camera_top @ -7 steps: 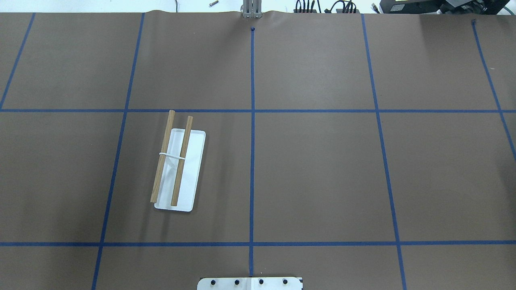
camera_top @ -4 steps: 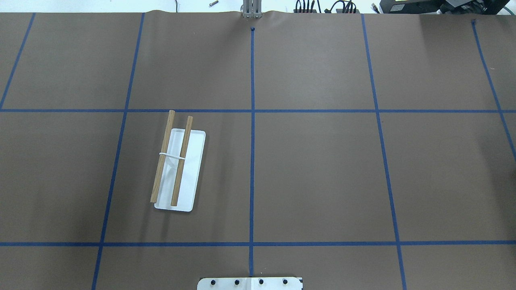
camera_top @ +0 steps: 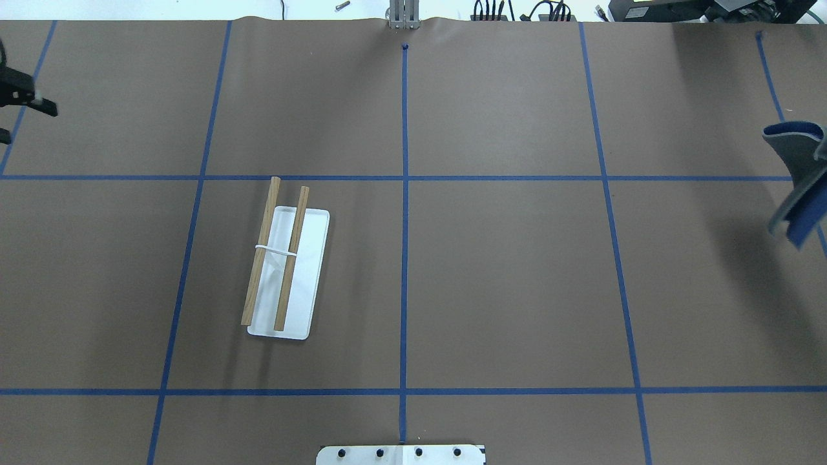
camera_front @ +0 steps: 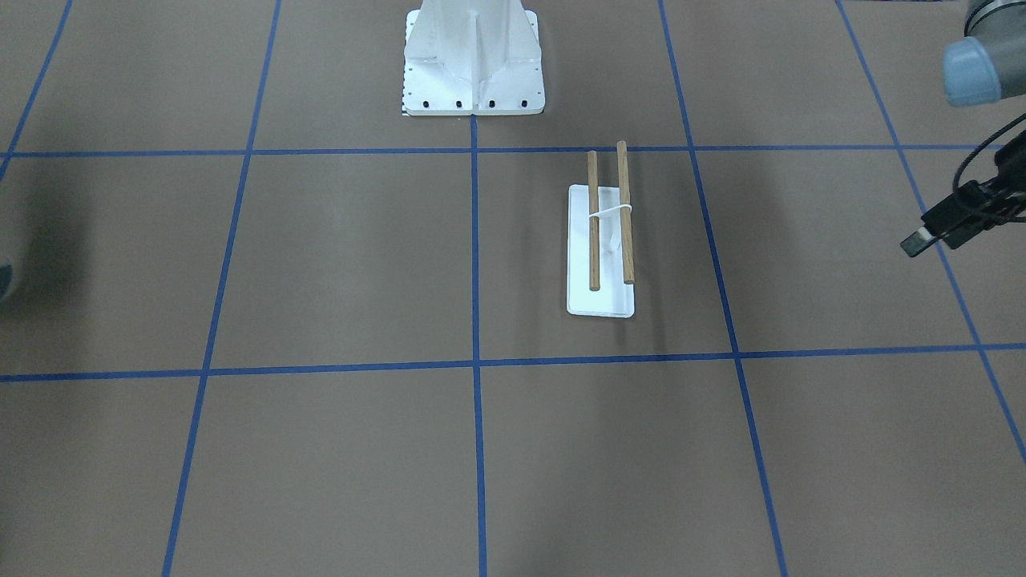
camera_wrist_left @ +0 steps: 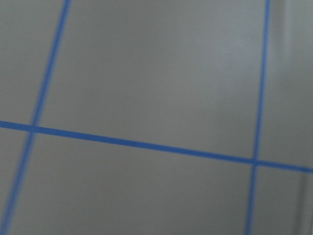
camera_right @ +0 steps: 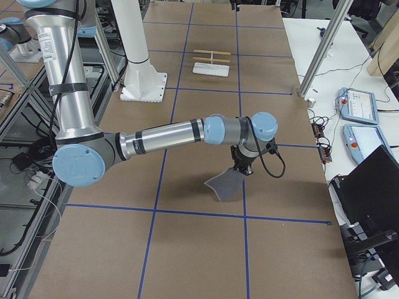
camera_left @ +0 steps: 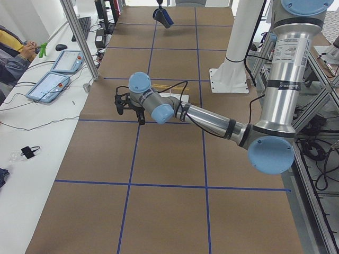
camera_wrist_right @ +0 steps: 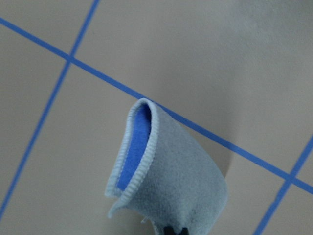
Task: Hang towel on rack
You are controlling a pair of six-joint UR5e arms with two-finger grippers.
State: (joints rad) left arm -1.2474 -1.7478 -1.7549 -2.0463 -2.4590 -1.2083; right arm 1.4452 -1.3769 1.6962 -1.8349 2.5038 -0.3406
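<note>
one towel (camera_top: 798, 187), grey with a blue side, hangs at the right edge above the worktop (camera_top: 504, 271), pinched by the right fingers (camera_right: 240, 167). one rack (camera_top: 284, 258) with two rods (camera_top: 261, 252) stands left of centre. left fingers (camera_top: 45, 108) upper left, spread unclear.

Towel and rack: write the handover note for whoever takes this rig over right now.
Right gripper: shut on the towel, which hangs folded in the air at the far right.
Left gripper: at the far left edge, nothing seen in it; open or shut unclear.
Rack: left of centre, nothing on it.
Done: towel picked up.
To do: carry it across and drape it over the rack.
</note>
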